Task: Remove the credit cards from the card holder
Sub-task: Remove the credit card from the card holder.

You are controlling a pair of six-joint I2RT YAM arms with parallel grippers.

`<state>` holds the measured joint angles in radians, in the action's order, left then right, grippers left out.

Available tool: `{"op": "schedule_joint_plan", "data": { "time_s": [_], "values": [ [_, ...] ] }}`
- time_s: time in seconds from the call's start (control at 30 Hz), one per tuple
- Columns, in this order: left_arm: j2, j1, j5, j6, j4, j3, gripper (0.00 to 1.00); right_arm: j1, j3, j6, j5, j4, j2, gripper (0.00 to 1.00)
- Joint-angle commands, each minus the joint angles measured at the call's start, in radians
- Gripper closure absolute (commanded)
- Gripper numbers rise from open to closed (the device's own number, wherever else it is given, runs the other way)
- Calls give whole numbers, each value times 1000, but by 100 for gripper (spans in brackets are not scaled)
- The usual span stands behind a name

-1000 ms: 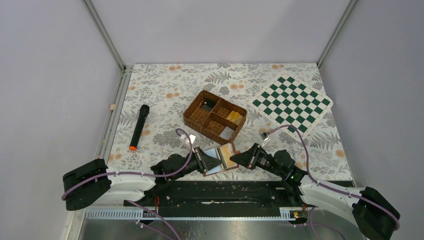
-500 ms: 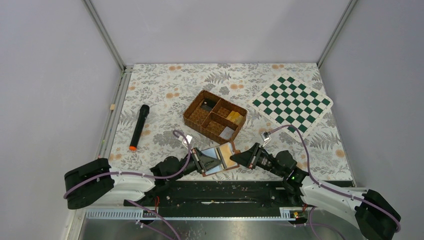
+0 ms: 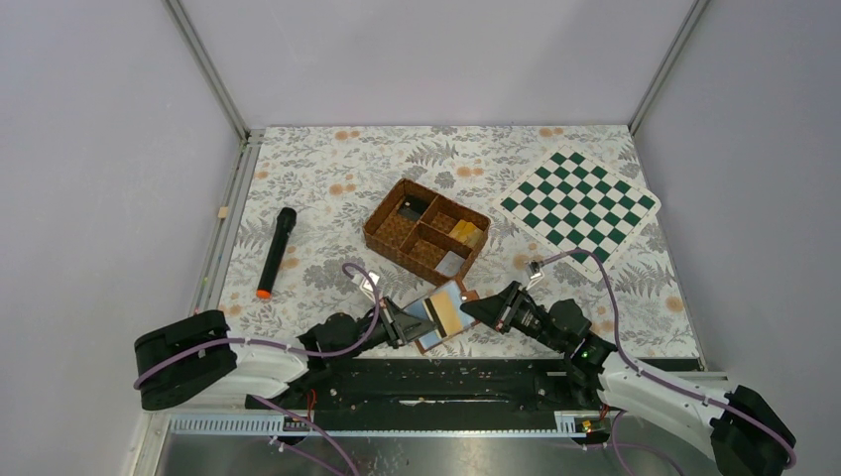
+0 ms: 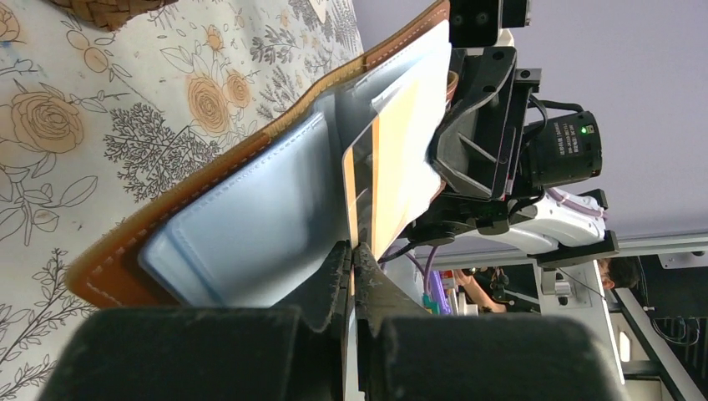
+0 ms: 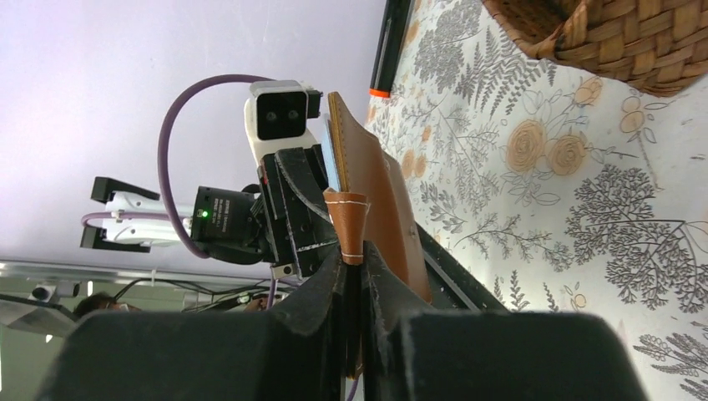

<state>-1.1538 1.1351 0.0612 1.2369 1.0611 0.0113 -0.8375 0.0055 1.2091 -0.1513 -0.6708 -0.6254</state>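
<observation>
Top external view, versus a second earlier: the card holder (image 3: 427, 337) had swung round and tipped further up between the two arms. More of the yellow credit card (image 3: 452, 311) was showing, with a dark stripe along its left side. The right arm had crept slightly toward the woven basket (image 3: 381, 234). Basket, microphone and chessboard had not moved.

Left gripper (image 4: 355, 255): fingers pressed together, clamped on the near edge of the credit card. The card stood partly out of a blue-grey pocket.

Right gripper (image 5: 354, 257): fingers nearly together, pinching the small brown closing tab (image 5: 348, 219) of the card holder. Nothing else was touched.

Card holder: open, held off the tablecloth (image 3: 327, 188) just on the near side of the basket, pulled between the two grippers. In the left wrist view it showed a brown stitched outer edge and smooth blue-grey inner pockets. Only the brown back showed in the right wrist view. The card looked yellow-orange, flat and unbent. Could not tell whether more cards sat behind it.

Black microphone (image 3: 275, 252) with an orange end lay well left of the basket. Green and white chessboard (image 3: 579, 204) lay right of the basket.
</observation>
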Motion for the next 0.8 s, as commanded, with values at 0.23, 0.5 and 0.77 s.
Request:
{"op": "schedule_joint_plan", "data": {
  "time_s": [0.23,0.5,0.77],
  "values": [
    [9,5,63,35,-35,-91,100,11,-147,-5,98,99,45,100],
    [110,5,114,62,-258,-107,100,11,-144,-19,133,121,6,100],
    [247,5,166,52,-543,-60,100,12,-145,-35,173,125,-73,99]
  ]
}}
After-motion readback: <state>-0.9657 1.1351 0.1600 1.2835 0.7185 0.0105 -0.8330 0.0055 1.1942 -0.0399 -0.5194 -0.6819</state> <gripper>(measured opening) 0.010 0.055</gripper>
